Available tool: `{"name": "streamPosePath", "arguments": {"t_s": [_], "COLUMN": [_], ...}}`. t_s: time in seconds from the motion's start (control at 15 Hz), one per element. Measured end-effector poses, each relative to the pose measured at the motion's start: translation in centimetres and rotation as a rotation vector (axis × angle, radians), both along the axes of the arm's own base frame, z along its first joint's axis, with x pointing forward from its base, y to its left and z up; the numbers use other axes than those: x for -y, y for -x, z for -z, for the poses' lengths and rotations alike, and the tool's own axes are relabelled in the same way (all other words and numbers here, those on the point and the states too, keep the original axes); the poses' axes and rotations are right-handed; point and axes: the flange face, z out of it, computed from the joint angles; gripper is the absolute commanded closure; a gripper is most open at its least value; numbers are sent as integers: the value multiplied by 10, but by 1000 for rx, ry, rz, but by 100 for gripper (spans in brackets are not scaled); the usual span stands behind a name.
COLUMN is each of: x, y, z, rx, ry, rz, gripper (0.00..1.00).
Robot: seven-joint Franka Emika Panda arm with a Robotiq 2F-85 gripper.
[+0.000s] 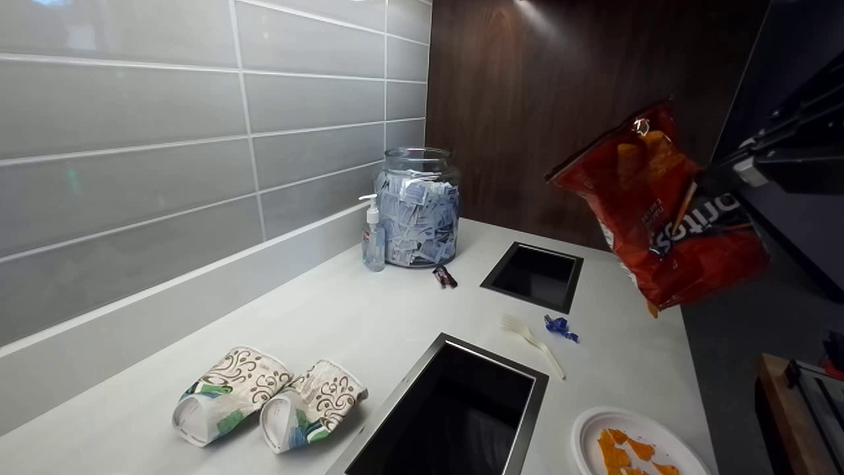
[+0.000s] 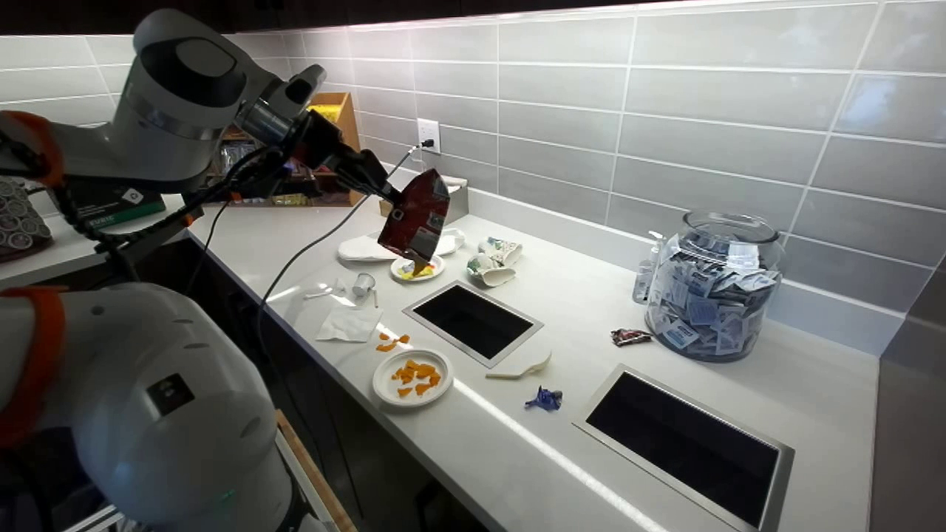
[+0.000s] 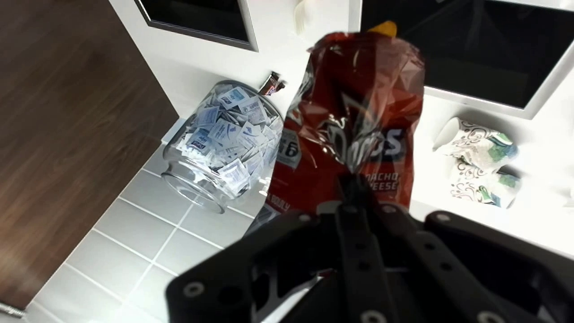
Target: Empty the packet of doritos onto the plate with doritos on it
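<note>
Gripper (image 3: 353, 190): clamped on the packet of Doritos (image 1: 649, 198), the red foil creased where it is pinched.
Packet: held up in the air and tilted, well clear of the counter (image 1: 330, 316); one chip (image 1: 653, 310) pokes out at its lower edge. From here I cannot tell whether that edge is right over the plate (image 2: 386, 386).
Logo: in an exterior view I read a white "ritos" on the dark band, upside down; in the wrist view the final "os" stands upright.
Flavour: "NACHO CHEESE" shows under the logo in the wrist view, its first letters partly lost.
Slogan: "BOLDLY" reads at lower left there; the pale badge (image 3: 289, 149) above it I can't make out.
Plate: round and white, near the counter's edge, with orange chips (image 2: 421, 372) lying on it; loose pieces (image 2: 392, 342) lie just beside it.
Jar (image 1: 422, 218): clear glass, full of sachets (image 3: 231, 134) printed in blue too small to read surely; a pump bottle (image 1: 374, 245) stands just beside it.
Wrappers: the dark wrapper (image 1: 444, 277) lies near the jar, the blue wrapper (image 1: 560, 326) near a pale fork (image 1: 544, 349); their brands too small to read.
Cups: two crumpled paper cups (image 1: 244, 382), brown swirls printed on them, side by side.
Box (image 2: 137, 210): dark, at the back, white capitals that look like "EURIG".
</note>
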Motion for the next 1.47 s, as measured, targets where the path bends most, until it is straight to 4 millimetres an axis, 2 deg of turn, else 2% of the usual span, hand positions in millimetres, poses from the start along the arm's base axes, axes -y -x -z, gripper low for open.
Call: {"name": "streamPosePath", "arguments": {"t_s": [0.33, 0.73, 1.47], "x": [5, 1, 7], "y": [5, 12, 10], "z": [6, 6, 5], "rx": [-44, -55, -76], "ry": [32, 34, 31], "rz": [47, 28, 33], "gripper": [100, 100, 100]}}
